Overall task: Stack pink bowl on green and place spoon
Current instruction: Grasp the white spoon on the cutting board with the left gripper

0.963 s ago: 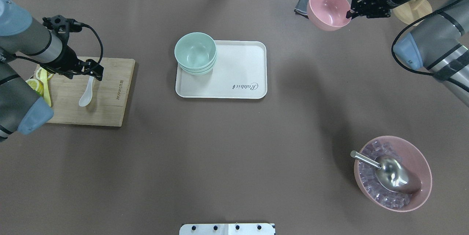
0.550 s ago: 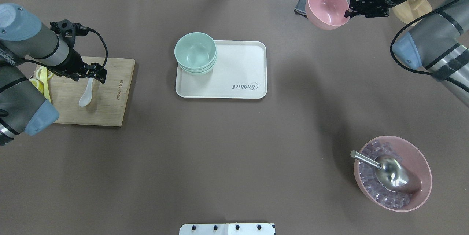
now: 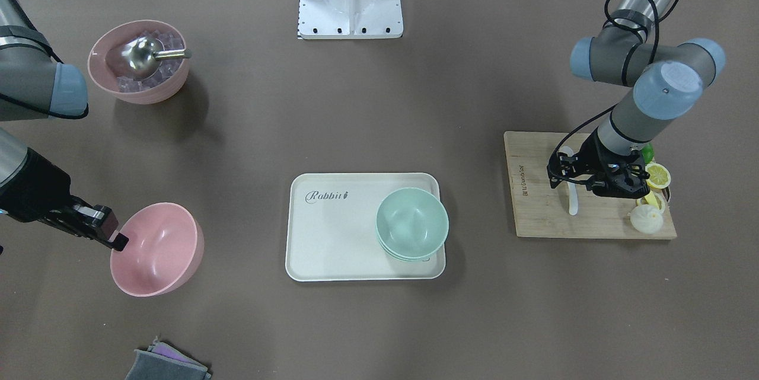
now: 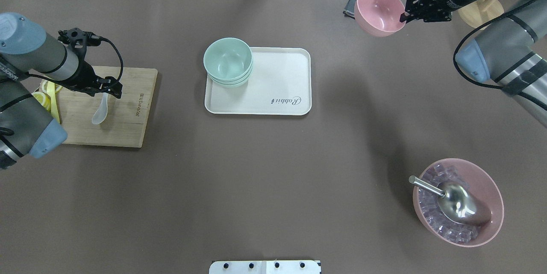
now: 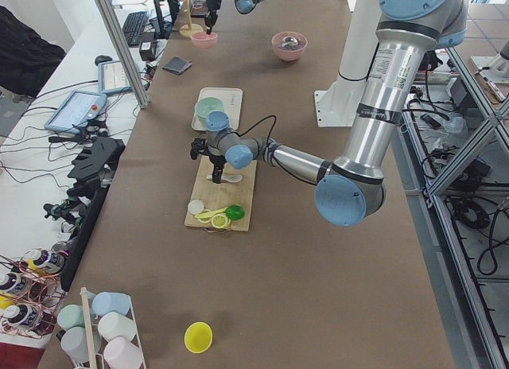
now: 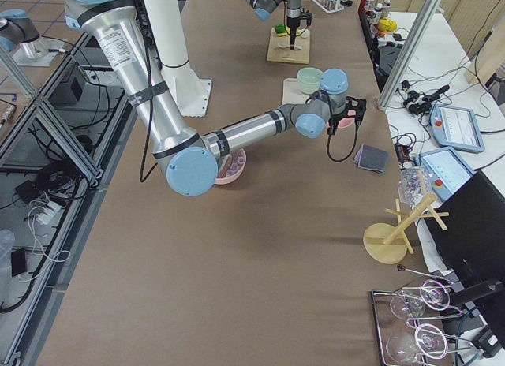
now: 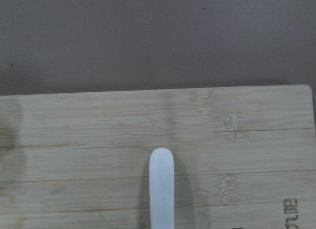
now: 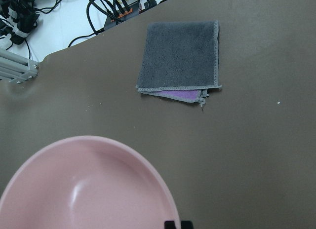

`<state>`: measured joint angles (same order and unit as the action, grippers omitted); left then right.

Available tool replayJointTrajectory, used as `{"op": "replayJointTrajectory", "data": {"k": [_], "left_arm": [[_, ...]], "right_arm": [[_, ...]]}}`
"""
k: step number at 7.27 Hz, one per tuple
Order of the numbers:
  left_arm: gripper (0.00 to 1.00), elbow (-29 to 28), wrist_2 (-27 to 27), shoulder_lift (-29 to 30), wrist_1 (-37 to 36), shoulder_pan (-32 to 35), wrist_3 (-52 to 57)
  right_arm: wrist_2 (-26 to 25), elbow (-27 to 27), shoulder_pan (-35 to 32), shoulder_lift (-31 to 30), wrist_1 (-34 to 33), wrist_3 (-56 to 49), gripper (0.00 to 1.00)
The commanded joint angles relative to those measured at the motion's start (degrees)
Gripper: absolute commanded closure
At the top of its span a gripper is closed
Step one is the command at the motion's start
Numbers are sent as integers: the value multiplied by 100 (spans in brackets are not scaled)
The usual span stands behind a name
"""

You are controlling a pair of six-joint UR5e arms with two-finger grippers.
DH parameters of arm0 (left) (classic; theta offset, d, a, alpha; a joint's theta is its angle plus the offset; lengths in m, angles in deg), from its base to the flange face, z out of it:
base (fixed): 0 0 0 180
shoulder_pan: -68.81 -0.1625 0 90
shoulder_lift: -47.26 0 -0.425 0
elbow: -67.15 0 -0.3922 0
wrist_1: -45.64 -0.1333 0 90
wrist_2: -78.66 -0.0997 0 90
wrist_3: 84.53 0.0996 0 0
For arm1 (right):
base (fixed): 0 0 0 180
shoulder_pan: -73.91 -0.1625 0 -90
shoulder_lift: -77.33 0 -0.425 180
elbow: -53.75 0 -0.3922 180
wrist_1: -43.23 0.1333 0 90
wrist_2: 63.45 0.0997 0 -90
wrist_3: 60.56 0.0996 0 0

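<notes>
Clearly both arms are at work at once, each set up for its own part. Taking the overhead view as a clock face with twelve farthest from the robot, the pink bowl [image 4: 379, 11] is at about one o'clock on the table [image 4: 256, 180], well apart from the tray [image 4: 273, 81] at the centre. The right hand [image 4: 404, 16] pinches the bowl's rim at its three o'clock side, one finger inside the wall and one outside. The bowl hangs tilted from that pinch and looks lifted clear of the table. Holding it by the rim leaves the underside free, which is what nesting needs. A folded grey cloth [image 8: 180, 56] lies just beside it, towards nine o'clock.

The green bowls [image 4: 227, 61] sit mouth-up as a short stack on the tray's ten o'clock corner, open to take another bowl from above.

At nine o'clock on the table, the white spoon [image 4: 100, 109] lies flat on a wooden board [image 4: 128, 107], handle towards twelve and scoop towards six. The left hand [image 4: 109, 90] hangs over the handle with its fingers spread to either side, gripping nothing. Closing there would probably catch the narrow handle. I judge the spoon goes last, once the pink bowl tops the stack.
</notes>
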<state>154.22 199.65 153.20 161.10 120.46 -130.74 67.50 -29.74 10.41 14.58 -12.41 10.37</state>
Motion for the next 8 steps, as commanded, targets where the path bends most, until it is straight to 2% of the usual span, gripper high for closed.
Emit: {"op": "replayJointTrajectory", "data": {"k": [1,3,5,6,7,8], "left_arm": [[34,11,12,-13,3,11,-2],[42,-15,3,-13,-6,2,-2],[56,-15,3,-21,-6,2,-2],[56,-24,-5,-21,3,2,-2],[61,-24,-6,-21,3,2,-2],[80,-7,12,-13,-6,2,-11]], "right_arm": [[0,-1,5,0,1,0,100],[-9,8,5,-26,9,-17,100],[-9,8,5,-18,9,-9,100],[-9,8,5,-18,10,-9,100],[-9,-1,5,-18,10,0,100],[0,-18,5,0,10,0,100]]}}
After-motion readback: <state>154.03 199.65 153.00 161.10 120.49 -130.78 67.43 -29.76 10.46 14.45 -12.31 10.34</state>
